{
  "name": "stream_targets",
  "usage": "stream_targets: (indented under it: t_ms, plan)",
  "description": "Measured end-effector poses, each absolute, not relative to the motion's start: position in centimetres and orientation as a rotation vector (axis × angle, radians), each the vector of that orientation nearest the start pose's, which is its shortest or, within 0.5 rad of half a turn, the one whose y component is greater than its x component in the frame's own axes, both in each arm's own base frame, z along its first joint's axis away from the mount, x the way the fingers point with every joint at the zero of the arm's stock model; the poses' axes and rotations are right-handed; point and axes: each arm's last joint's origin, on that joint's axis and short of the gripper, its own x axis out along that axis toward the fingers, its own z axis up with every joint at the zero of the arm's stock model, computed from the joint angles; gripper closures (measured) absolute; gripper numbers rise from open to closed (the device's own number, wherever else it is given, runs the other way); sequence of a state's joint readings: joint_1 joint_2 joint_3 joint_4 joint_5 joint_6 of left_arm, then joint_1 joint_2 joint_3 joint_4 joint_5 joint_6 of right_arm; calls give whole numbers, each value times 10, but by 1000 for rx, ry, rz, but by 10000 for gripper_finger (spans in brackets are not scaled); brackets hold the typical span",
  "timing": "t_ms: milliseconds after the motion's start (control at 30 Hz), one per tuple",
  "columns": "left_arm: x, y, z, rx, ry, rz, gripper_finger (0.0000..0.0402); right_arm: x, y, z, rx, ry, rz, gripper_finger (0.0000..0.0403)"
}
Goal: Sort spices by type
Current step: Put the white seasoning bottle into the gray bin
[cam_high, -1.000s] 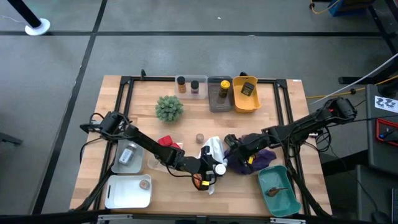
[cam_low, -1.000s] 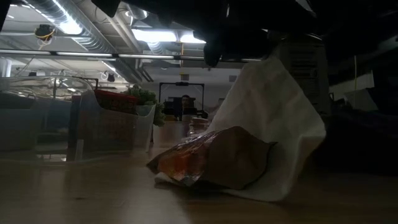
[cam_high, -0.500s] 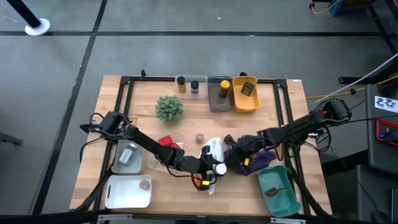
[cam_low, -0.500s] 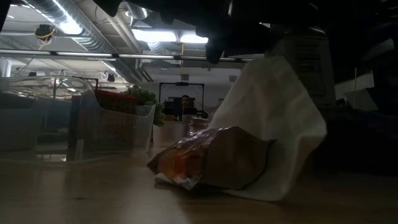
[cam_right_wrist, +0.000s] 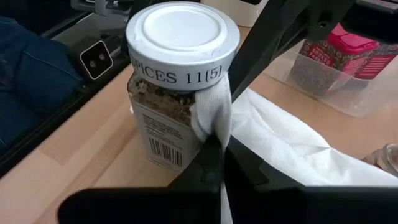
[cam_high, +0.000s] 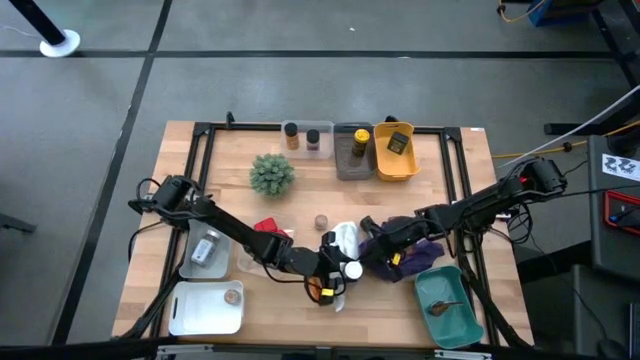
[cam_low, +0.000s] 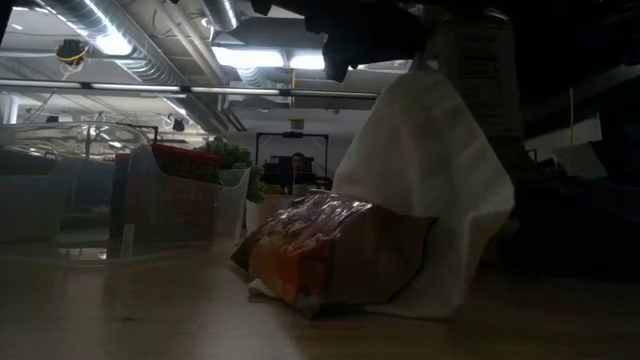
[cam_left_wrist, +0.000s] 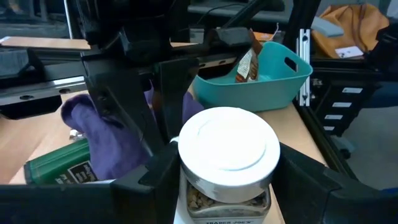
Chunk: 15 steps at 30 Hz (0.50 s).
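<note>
Now the white cloth (cam_high: 343, 240), pinched by the right gripper (cam_right_wrist: 214, 146) with its fingers closed on a fold, is draped against the white-capped spice jar (cam_left_wrist: 227, 163) held across the body by the left gripper (cam_left_wrist: 225, 186), at six o'clock from the table's middle. A tug could pull the jar from the left gripper or drag the foil packet (cam_low: 335, 250).

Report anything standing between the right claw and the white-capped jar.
The white cloth does: the right claw is shut on a fold of it that lies against the white-capped jar, just under the cap. The left claw grips that jar.
</note>
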State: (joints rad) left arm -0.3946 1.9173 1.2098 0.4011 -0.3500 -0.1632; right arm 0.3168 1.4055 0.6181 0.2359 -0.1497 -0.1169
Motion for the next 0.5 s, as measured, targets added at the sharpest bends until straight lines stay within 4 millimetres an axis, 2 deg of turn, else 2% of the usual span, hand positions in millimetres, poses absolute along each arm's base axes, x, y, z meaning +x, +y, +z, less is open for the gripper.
stream_targets:
  t_ms: [233, 400, 500]
  plan:
    - [395, -154, 209, -39, 318, -16, 206, 259, 89, 181, -159, 534, 485, 397]
    - [387, -152, 211, 0, 407, -16, 208, 259, 88, 180, -167, 540, 459, 397]
    - [383, -153, 205, 35, 489, -21, 205, 259, 87, 179, -176, 548, 428, 398]
